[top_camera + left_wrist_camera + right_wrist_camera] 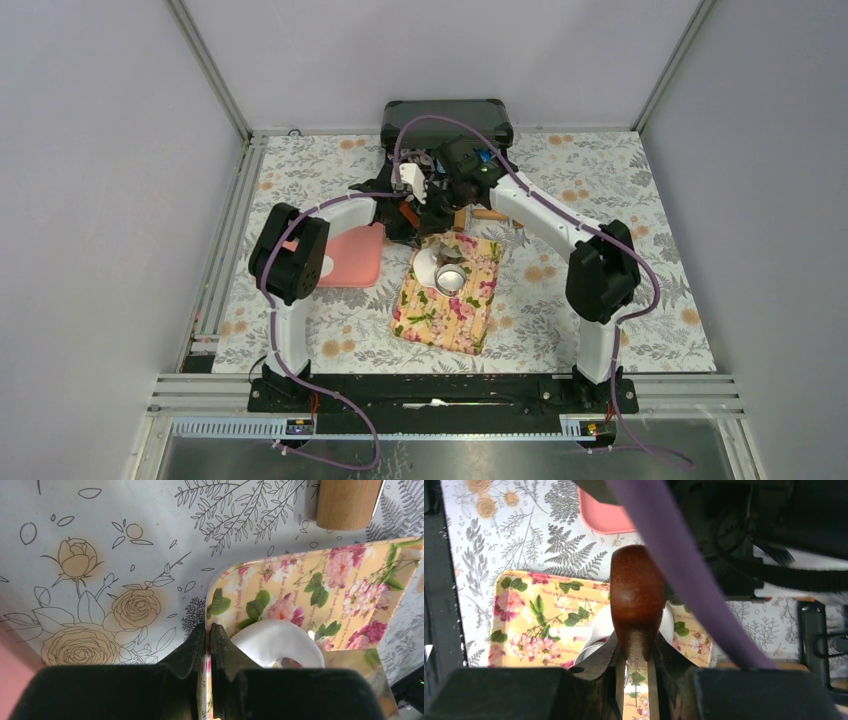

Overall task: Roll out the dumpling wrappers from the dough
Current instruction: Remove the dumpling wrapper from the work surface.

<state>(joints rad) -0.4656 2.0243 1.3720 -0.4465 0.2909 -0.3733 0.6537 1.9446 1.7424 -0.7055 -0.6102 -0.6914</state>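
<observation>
Dumpling wrapper (pixel 277 640): thin flat white round dough disc, lying on the yellow rectangular flower-printed tray (pixel 300 575) at the middle of the surface (pixel 600 200), with a round silver tin (pixel 451 278) apparently resting partly on it. Left gripper (pixel 207 630): clenched on the tray's corner rim, seemingly to anchor it. Right gripper (pixel 637 649): grasping the dark-brown rounded wooden handle (pixel 636 590) of a metal blade (pixel 345 500), which is held up over the tray, off the dough. Handling: hold the tray pinned, bring the blade in low and level, slide it gently under the dough and avoid the tin; soft dough probably sticks or tears under heavy pressure.
</observation>
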